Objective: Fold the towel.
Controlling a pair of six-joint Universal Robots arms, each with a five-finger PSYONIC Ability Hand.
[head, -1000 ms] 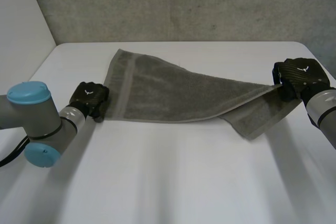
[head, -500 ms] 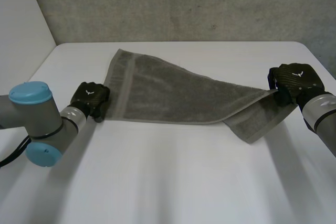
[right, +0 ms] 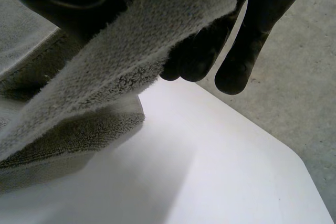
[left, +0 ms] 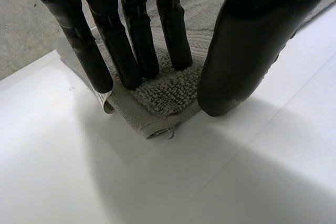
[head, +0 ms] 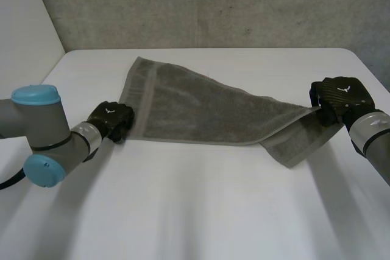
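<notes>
Towel [head: 201, 109] corner pinned under straight fingers [left: 134, 40] of L hand [head: 111, 120] as anchor; R hand [head: 340, 97] pinches opp. end, held up for folding over.

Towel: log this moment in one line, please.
towel on table, one end lifted | left hand open, fingers pressing a corner down | right hand pinching lifted end | fold unfinished

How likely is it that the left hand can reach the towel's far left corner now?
Probably yes. The left hand rests on the towel's near left corner; the far corner lies flat just beyond it, with nothing in between.
</notes>
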